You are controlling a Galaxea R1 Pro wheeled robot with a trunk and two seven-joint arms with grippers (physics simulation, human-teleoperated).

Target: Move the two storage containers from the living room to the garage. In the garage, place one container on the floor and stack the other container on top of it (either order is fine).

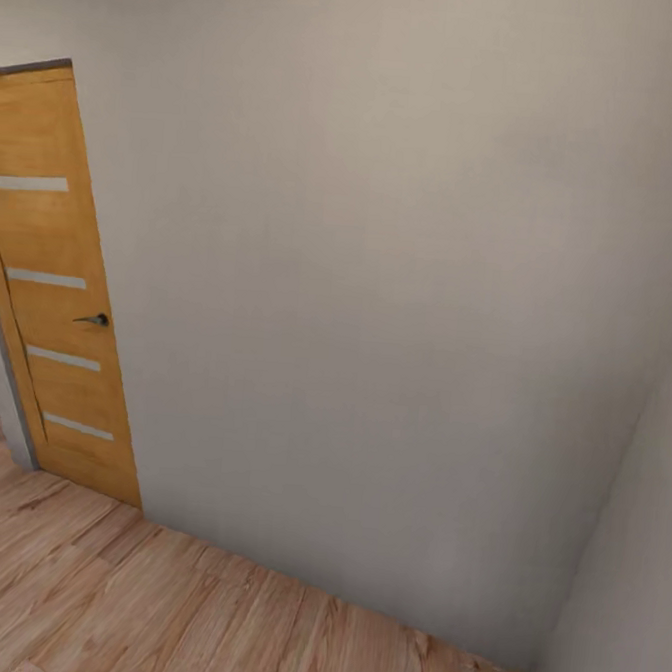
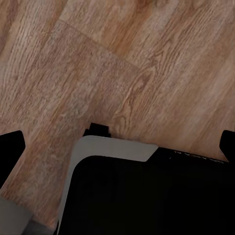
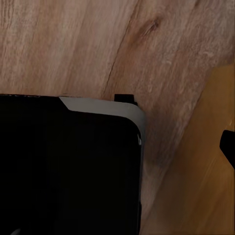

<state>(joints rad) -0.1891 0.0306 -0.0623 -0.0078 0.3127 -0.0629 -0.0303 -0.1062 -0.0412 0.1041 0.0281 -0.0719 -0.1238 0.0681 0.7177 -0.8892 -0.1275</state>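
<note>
Head view: a plain pale wall point(image 1: 380, 279) fills most of the frame, meeting a second wall point(image 1: 631, 557) in a corner off to the side away from the door. An orange wooden door point(image 1: 53, 296) stands at the wall's far end, with four pale horizontal strips across it and a dark lever handle point(image 1: 94, 319) on the edge nearest the wall. A light wood plank floor point(image 1: 157, 604) runs along the base of the wall and past the door.

Left wrist view: wood planks point(image 2: 122, 63) below, with the robot's dark base point(image 2: 147, 196) and its grey-trimmed corner over them. Black finger tips of the left hand point(image 2: 12, 152) sit at both picture edges, wide apart, nothing between them: open.

Right wrist view: the dark base point(image 3: 68, 166) again over wood floor point(image 3: 88, 44), an orange surface point(image 3: 200, 176) beside it. One black tip of the right hand point(image 3: 228, 147) shows at the frame edge; cannot tell whether it is open or closed.

The storage containers are not among the things seen here; setting is a wood-floored passage.
</note>
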